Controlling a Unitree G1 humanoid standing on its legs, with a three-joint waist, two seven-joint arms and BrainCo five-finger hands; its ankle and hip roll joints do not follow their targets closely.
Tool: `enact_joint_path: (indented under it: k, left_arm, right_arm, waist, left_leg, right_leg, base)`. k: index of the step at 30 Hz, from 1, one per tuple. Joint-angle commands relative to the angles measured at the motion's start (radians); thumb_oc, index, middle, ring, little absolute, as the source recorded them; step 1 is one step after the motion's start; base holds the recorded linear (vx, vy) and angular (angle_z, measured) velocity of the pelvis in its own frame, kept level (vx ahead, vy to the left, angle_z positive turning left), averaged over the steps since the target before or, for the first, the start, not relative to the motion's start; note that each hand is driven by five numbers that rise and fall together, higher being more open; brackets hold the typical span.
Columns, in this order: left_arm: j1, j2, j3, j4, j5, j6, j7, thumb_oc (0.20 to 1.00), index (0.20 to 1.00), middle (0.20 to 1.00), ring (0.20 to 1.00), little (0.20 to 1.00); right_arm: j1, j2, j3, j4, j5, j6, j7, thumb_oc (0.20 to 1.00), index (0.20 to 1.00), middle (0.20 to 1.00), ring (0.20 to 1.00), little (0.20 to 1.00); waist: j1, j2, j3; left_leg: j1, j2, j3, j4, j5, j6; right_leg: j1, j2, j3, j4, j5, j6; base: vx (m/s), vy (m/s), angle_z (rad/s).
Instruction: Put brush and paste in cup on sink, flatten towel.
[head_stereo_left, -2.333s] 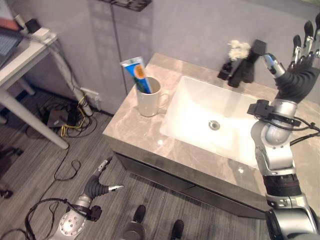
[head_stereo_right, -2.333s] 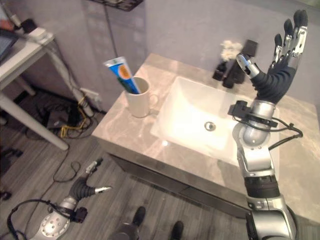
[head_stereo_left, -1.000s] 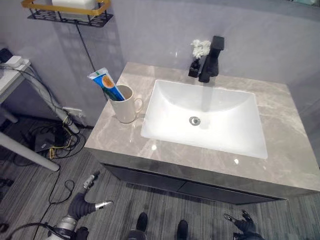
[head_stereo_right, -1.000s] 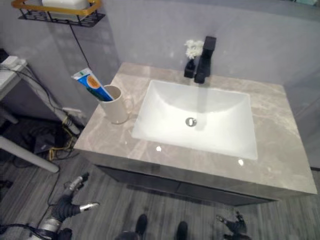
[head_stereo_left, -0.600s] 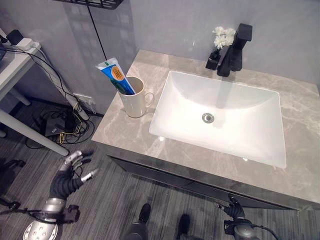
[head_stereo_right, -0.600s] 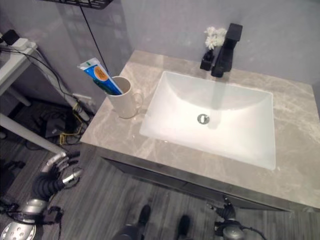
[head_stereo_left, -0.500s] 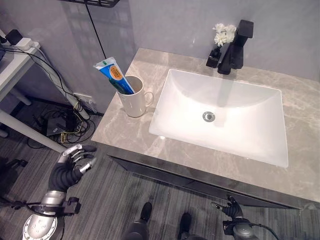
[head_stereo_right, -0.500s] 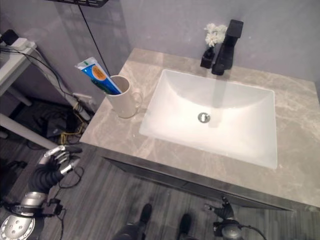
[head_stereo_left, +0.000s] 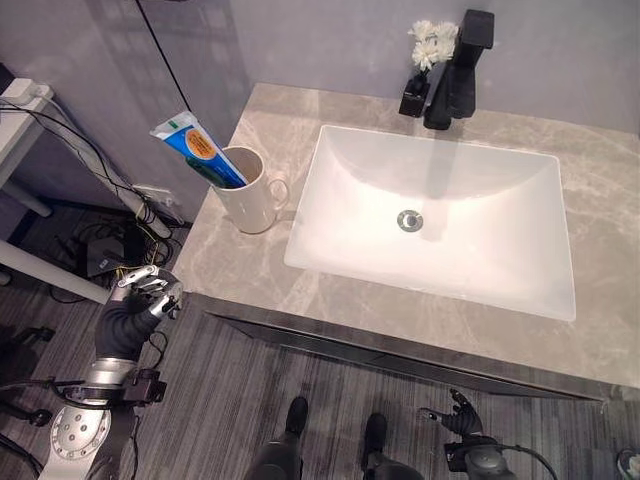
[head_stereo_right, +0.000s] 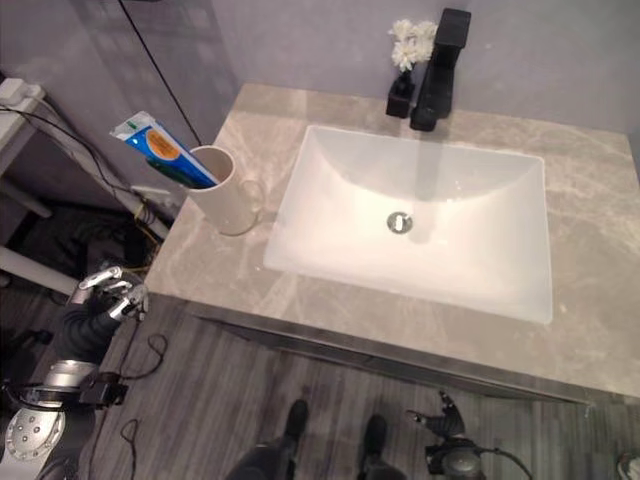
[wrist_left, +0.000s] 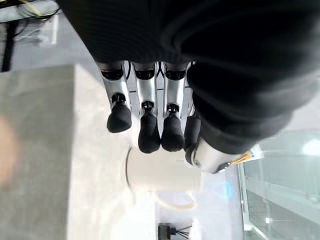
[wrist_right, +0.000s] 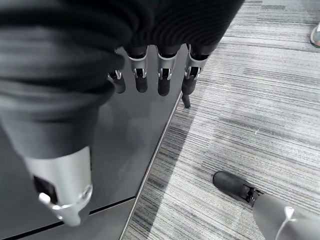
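the lower part of the toothpaste tube (head_stereo_left: 197, 150) is hidden inside the cup (head_stereo_left: 246, 192), so what else the cup holds cannot be told; the right robot hand (head_stereo_left: 452, 412) is too small to read its fingers; the counter (head_stereo_left: 610, 290) is cut off at the right edge

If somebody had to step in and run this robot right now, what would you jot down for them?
Left hand: low beside the counter's left end, fingers curled, holding nothing.
Right hand: down in front of the cabinet, fingers relaxed, holding nothing.
Toothpaste tube stands in the white cup on the counter, left of the sink.
Done: paste in cup. I can't make out a brush or a towel, so check those.
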Motion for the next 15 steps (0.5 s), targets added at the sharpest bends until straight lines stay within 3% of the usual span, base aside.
enact_joint_path:
  k: [1, 15]
  left_arm:
    - [0.014, 0.016, 0.022, -0.055, -0.053, -0.022, -0.014, 0.200, 0.200, 0.200, 0.200, 0.200]
    - [-0.064, 0.048, -0.005, 0.022, -0.059, 0.012, 0.017, 0.200, 0.200, 0.200, 0.200, 0.200]
  right_arm:
    - [-0.025, -0.029, 0.040, -0.035, -0.022, -0.008, -0.001, 1.000, 1.000, 1.000, 1.000, 1.000]
    - [-0.061, -0.040, 0.082, -0.059, -0.042, 0.001, 0.005, 1.000, 1.000, 1.000, 1.000, 1.000]
  waist:
    - [-0.032, -0.031, -0.023]
    - [-0.053, -0.030, 0.004]
  left_leg:
    - [-0.037, 0.014, 0.010, 0.002, 0.000, -0.004]
    - [-0.071, 0.022, 0.029, 0.002, 0.002, -0.007]
  right_leg:
    - [-0.018, -0.111, -0.013, -0.001, 0.035, 0.077]
    - [-0.069, -0.105, 0.013, -0.001, 0.040, 0.077]
  base:
    - [0.00, 0.000, 0.00]
    - [0.01, -0.001, -0.05]
